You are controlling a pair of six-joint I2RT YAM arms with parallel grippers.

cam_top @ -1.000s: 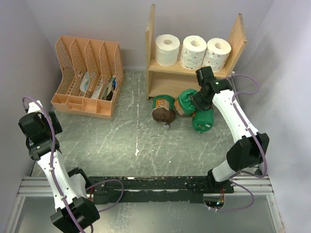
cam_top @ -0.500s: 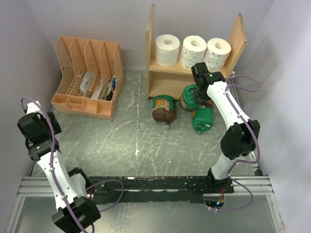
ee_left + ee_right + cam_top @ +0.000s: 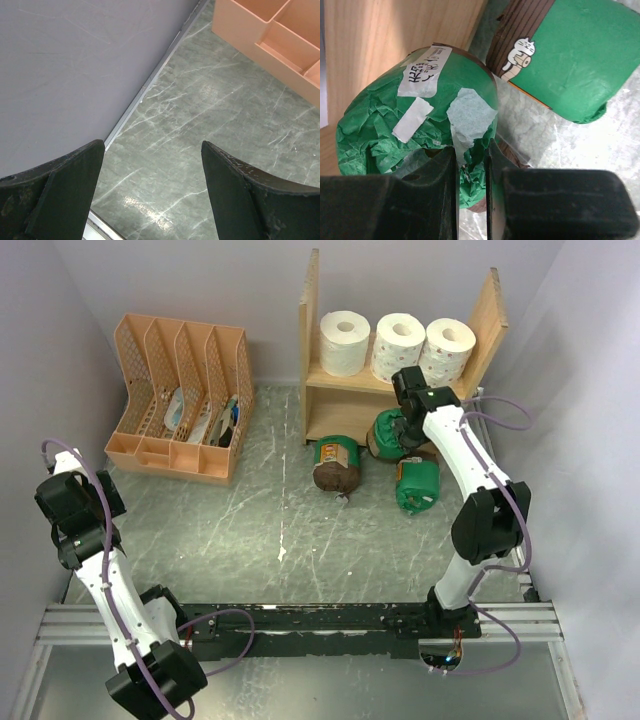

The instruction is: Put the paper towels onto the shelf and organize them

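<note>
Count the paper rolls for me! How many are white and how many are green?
White rolls: 3, in a row on the shelf.
Green rolls: 3, low down by the shelf.
Total: 6 rolls.

We see a grey-green marbled tabletop (image 3: 280,540) veined with white, closed in by a left wall (image 3: 40,350), a back wall (image 3: 200,275) and a right wall (image 3: 590,380), all plain pale lilac. An orange slotted file organizer (image 3: 165,455) stands at the back left. Aluminium rails (image 3: 55,625) cross the near edge. From the left wrist we catch a soft glare (image 3: 145,205) on the tabletop near the wall's base strip (image 3: 150,85).
</note>
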